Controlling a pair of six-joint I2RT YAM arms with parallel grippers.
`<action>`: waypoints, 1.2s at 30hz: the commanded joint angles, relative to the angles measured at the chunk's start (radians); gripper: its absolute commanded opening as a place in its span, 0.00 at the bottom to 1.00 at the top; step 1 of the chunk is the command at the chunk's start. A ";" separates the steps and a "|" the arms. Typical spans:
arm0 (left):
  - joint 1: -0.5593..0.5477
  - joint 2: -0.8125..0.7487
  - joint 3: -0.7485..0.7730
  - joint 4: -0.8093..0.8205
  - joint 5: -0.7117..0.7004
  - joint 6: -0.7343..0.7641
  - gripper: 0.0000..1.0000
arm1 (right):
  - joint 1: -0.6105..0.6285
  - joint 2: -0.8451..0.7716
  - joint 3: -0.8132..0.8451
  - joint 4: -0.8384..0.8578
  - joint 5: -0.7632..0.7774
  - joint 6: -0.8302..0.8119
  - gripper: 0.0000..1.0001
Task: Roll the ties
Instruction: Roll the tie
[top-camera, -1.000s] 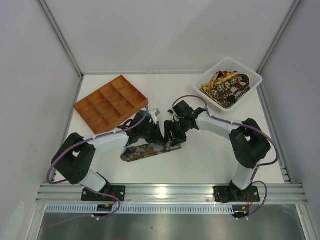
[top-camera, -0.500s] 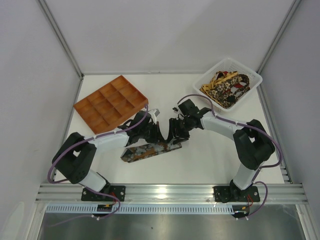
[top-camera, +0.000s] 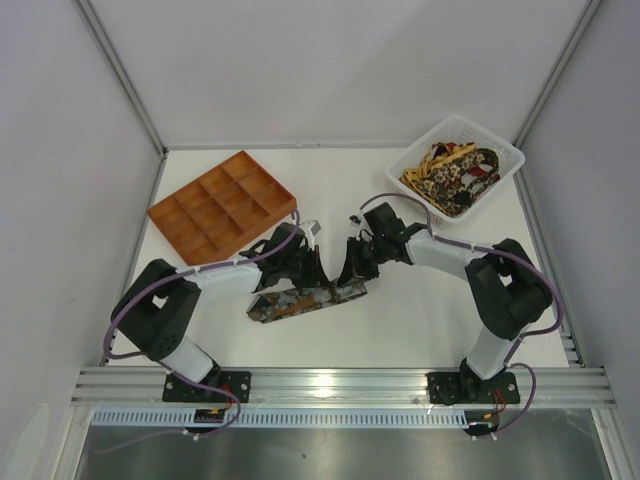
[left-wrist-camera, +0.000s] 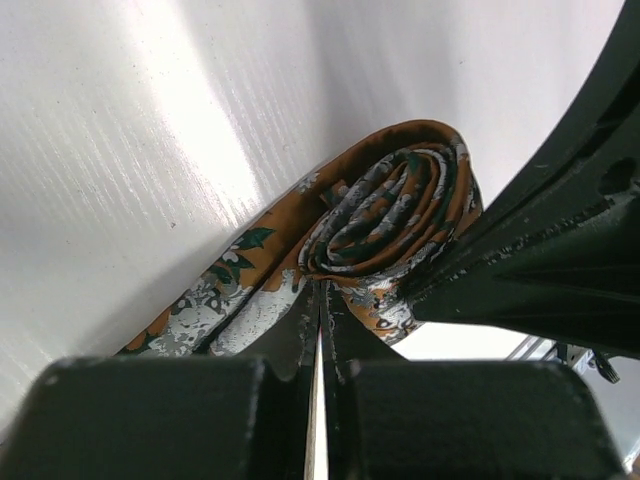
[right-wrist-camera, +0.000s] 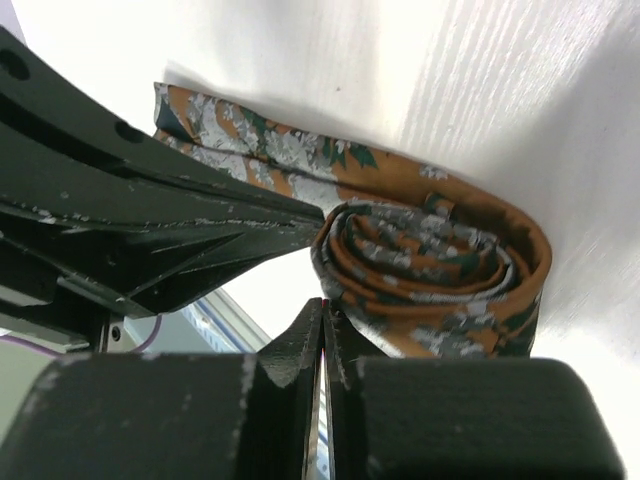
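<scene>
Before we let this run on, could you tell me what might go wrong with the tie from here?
The roll looks loose, with gaps between its turns, so it may spring open if released. Both arms' jaws stand closed at that same end, close together, and could bump or snag the fabric. The unrolled tail lies slack on the table, so further turns may wind crooked.
</scene>
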 joint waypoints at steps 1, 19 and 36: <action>0.007 0.013 0.016 0.025 0.013 0.007 0.02 | -0.012 0.022 -0.020 0.079 -0.011 -0.006 0.06; -0.004 -0.219 -0.137 0.324 0.127 0.194 0.80 | -0.048 0.037 -0.043 0.109 -0.071 -0.020 0.04; -0.211 -0.066 0.041 0.147 -0.136 0.725 0.93 | -0.075 0.045 -0.053 0.099 -0.152 -0.106 0.04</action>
